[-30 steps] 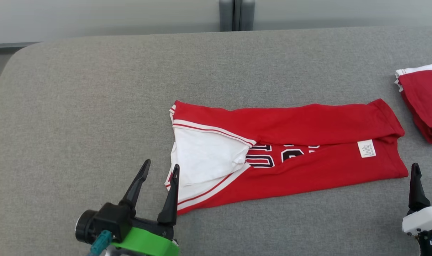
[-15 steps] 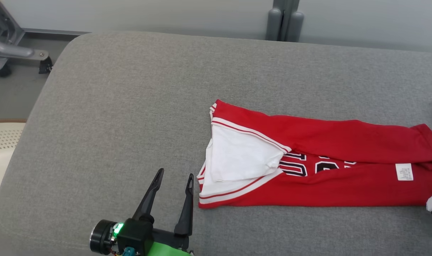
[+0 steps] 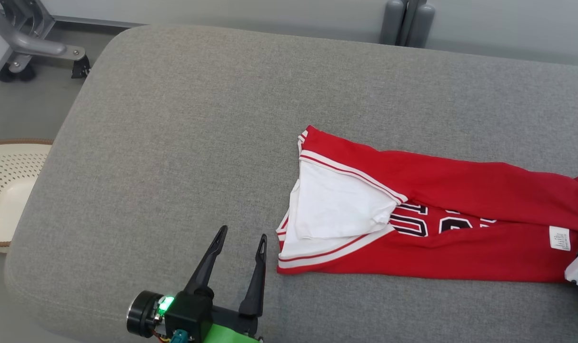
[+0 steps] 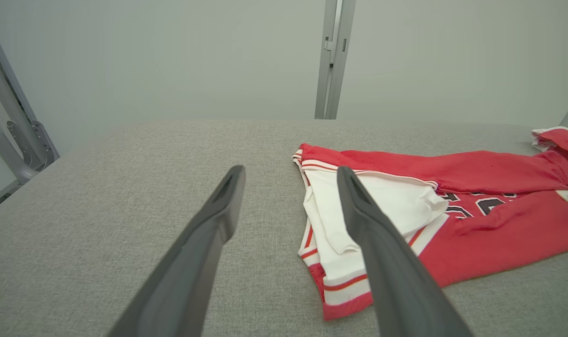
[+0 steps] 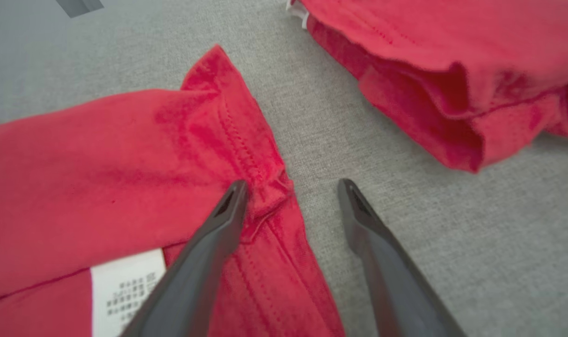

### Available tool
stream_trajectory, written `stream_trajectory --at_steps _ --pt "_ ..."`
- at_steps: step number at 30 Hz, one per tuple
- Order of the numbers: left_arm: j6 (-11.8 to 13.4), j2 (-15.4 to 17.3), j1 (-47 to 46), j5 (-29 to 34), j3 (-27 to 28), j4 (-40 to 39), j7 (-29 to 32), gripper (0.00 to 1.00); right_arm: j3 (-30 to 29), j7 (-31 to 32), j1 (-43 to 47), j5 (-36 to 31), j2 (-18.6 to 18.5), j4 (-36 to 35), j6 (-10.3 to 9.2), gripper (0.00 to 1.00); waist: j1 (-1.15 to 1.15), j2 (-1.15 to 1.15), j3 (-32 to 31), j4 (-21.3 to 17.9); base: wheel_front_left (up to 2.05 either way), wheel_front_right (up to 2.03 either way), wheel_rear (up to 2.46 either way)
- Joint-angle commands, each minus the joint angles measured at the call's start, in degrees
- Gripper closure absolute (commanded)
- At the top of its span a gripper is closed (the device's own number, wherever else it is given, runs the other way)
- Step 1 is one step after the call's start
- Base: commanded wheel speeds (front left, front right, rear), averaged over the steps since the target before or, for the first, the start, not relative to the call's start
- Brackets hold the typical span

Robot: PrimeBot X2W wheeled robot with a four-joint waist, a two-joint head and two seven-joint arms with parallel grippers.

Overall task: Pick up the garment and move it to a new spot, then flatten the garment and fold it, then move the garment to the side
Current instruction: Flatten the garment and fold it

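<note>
The garment [image 3: 460, 200] is a red jersey with white trim and black lettering, folded into a long strip on the grey padded surface [image 3: 174, 119]. Its white lining shows at the left end. My left gripper [image 3: 242, 233] stands open just left of the garment's near left corner, holding nothing. In the left wrist view the left gripper [image 4: 289, 171] frames bare surface, with the garment [image 4: 476, 224] behind its right finger. My right gripper [image 5: 292, 184] is open over the hem end of the garment [image 5: 101, 187], one finger above cloth, the other above bare surface.
A second folded red garment [image 5: 429, 61] lies just beyond the right gripper and shows again as the folded red garment [image 4: 562, 140]. A cream perforated basket [image 3: 3, 190] sits off the surface's left edge. A metal frame [image 3: 32, 47] stands at the far left, a grey post [image 3: 408, 21] behind.
The head camera has turned left, so the whole picture shifted right and the folded pile left the view. The left gripper now stands just clear of the garment's edge. Both grippers stay open.
</note>
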Motion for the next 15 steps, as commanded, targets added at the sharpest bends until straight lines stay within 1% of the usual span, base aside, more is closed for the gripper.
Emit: stream_trajectory --at_steps 1,4,5,6,7,9,15 --pt "-0.42 -0.27 0.15 0.56 0.39 0.26 0.0 0.0 0.79 1.9 0.46 -0.6 2.01 1.99 0.04 0.0 0.0 0.0 -0.06 -0.21 0.0 0.0 0.0" --pt "-1.16 -0.55 0.28 1.05 0.61 0.54 0.0 0.0 2.3 2.73 0.27 -0.3 3.76 3.45 0.11 0.0 0.0 0.0 -0.37 -0.71 0.0 0.0 0.0" --pt "-1.18 -0.6 0.35 1.22 0.68 0.62 0.0 0.0 2.64 2.9 0.41 -0.07 4.05 3.84 0.12 0.53 0.0 0.0 -0.53 -0.86 0.0 0.0 0.0" --pt "-1.39 -0.67 0.5 1.36 0.75 0.73 0.0 0.0 3.07 2.93 0.6 0.14 4.27 4.17 0.12 0.85 0.0 0.0 -0.72 -1.05 0.0 0.0 0.0" --pt "-1.57 -0.72 0.58 1.46 0.73 0.79 0.0 0.0 3.54 3.12 0.72 0.33 4.31 4.44 0.12 1.0 0.0 0.0 -0.88 -1.19 0.0 0.0 0.0" --pt "-1.77 -0.78 0.79 1.69 0.86 0.95 0.0 0.0 4.41 2.67 0.95 0.67 3.74 4.62 0.06 1.0 0.0 0.0 -1.27 -1.52 0.0 0.0 0.0" --pt "-2.38 -0.95 1.56 2.16 1.28 1.4 0.0 0.0 6.3 -0.97 0.48 -1.07 -0.36 3.21 -0.05 1.0 0.0 0.0 -2.48 -2.93 0.0 0.0 0.0"
